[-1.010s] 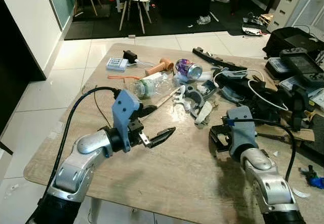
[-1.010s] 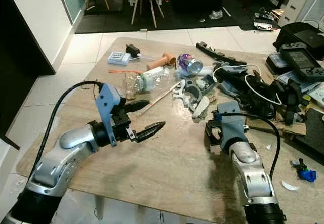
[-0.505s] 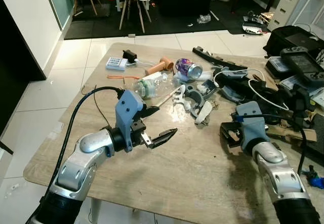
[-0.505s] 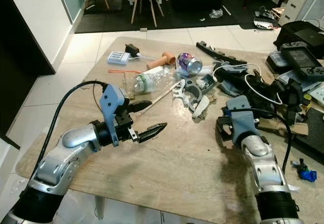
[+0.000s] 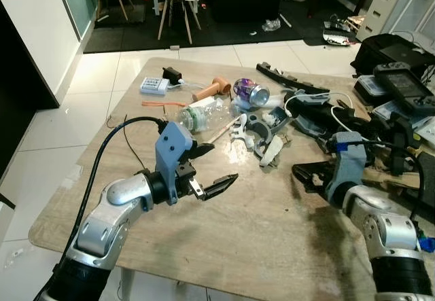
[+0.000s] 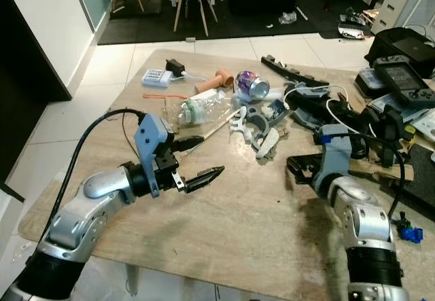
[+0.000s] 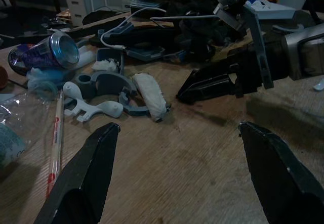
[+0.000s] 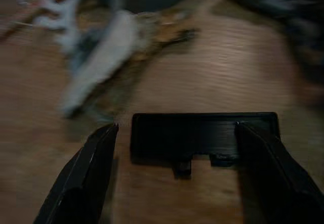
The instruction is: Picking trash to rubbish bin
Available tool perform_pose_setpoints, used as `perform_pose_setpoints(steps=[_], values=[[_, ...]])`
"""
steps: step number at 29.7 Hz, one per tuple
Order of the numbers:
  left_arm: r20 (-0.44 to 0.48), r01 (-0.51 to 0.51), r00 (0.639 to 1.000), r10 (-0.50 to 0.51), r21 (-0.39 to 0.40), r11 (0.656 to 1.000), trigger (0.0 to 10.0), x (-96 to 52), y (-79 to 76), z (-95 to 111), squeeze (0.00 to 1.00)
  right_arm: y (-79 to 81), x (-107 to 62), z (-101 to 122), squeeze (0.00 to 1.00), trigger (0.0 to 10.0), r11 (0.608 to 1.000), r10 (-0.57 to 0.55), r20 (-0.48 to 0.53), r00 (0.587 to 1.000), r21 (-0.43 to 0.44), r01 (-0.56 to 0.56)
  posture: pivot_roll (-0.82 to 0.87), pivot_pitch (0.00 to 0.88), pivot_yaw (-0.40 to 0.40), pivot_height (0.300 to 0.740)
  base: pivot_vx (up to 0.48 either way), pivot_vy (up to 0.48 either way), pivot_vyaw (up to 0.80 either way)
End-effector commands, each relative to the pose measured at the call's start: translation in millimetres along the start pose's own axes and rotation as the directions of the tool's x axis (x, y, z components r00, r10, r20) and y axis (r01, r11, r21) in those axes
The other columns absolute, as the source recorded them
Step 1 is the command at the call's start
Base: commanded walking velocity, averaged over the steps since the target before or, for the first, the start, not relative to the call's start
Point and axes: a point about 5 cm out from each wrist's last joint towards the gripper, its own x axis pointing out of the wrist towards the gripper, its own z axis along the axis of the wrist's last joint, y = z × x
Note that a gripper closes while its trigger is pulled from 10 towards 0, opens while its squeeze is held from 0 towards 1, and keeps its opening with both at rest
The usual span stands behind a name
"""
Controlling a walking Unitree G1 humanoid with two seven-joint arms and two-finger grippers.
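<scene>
- Our left hand point(image 5: 207, 168) hovers over the light wooden table point(image 5: 258, 246), fingers spread wide.
- Our right hand point(image 5: 307, 174), fingers spread, reaches low around a black rectangular plastic piece.

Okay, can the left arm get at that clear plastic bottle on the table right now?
Probably yes. The left gripper hovers open over bare tabletop, and the clear plastic bottle lies just beyond its fingers with only a thin stick beside it.
</scene>
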Motion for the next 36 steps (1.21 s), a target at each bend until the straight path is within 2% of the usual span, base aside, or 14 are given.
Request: perform_pose_setpoints(steps=[1,7,10,11,12,20,26,28,32,33,34,36], values=[[-0.032,0.012,0.999,-0.011,0.019,1.000,10.0,-2.9,0.5,-3,0.00,15.7,0.2,-28,0.00,10.0,0.994,0.085,-0.116,0.990,0.083,-0.076,-0.02,0.152,0.040,0.740,0.000,0.000,0.00],[-0.038,0.016,0.999,-0.015,0.024,1.000,10.0,-3.2,0.8,-4,0.00,43.2,-1.6,-31,0.00,10.0,0.970,0.221,-0.138,0.965,0.132,-0.204,-0.02,0.151,0.042,0.740,0.000,0.000,0.00],[-0.039,0.016,0.999,-0.015,0.027,0.999,10.0,-3.0,1.5,-3,0.00,60.1,-4.6,-36,0.00,10.0,0.950,0.305,-0.177,0.936,0.127,-0.286,-0.02,0.149,0.039,0.740,0.000,0.000,0.00],[-0.039,0.016,0.999,-0.015,0.027,0.999,10.0,-3.0,1.5,-3,0.00,60.1,-4.6,-36,0.00,10.0,0.950,0.305,-0.177,0.936,0.127,-0.286,-0.02,0.149,0.039,0.740,0.000,0.000,0.00],[-0.039,0.017,0.999,-0.015,0.029,0.999,10.0,-3.2,1.9,-3,0.00,68.6,-6.8,-36,0.00,10.0,0.938,0.343,-0.188,0.920,0.122,-0.324,-0.02,0.149,0.039,0.740,0.000,0.000,0.00],[-0.044,0.022,0.999,-0.020,0.031,0.999,10.0,-3.6,1.6,-4,0.00,85.8,-15.2,-20,0.00,10.0,0.900,0.434,-0.162,0.886,0.131,-0.417,-0.02,0.150,0.039,0.740,0.000,0.000,0.00],[-0.043,0.021,0.999,-0.019,0.033,0.999,10.0,-4.1,2.4,-3,0.00,89.8,-19.7,-6,0.00,10.0,0.884,0.465,-0.129,0.876,0.112,-0.453,-0.02,0.149,0.038,0.740,0.000,0.000,0.00],[-0.040,0.016,0.999,-0.014,0.033,0.999,10.0,-4.4,3.6,-3,0.00,90.5,-23.4,11,0.00,10.0,0.873,0.485,-0.087,0.870,0.101,-0.477,-0.02,0.147,0.039,0.740,0.000,0.000,0.00],[-0.039,0.014,0.999,-0.013,0.034,0.999,10.0,-4.4,4.1,-3,0.00,89.6,-26.6,25,0.00,10.0,0.869,0.494,-0.057,0.868,0.080,-0.489,-0.02,0.145,0.039,0.740,0.000,0.000,0.00],[-0.039,0.014,0.999,-0.012,0.035,0.999,10.0,-4.3,4.2,-3,0.00,88.2,-27.6,30,0.00,10.0,0.872,0.488,-0.046,0.871,0.060,-0.485,-0.02,0.142,0.038,0.740,0.000,0.000,0.00],[-0.032,0.000,1.000,0.001,0.039,0.999,10.0,-3.9,5.2,-2,0.00,82.6,-27.7,39,0.00,10.0,0.893,0.449,-0.025,0.893,0.002,-0.449,-0.02,0.139,0.038,0.740,0.000,0.000,0.00],[-0.027,-0.004,1.000,0.005,0.037,0.999,10.0,-3.6,5.6,-2,0.00,79.2,-27.0,43,0.00,10.0,0.906,0.421,-0.005,0.907,-0.028,-0.421,-0.02,0.137,0.038,0.740,0.000,0.000,0.00]])
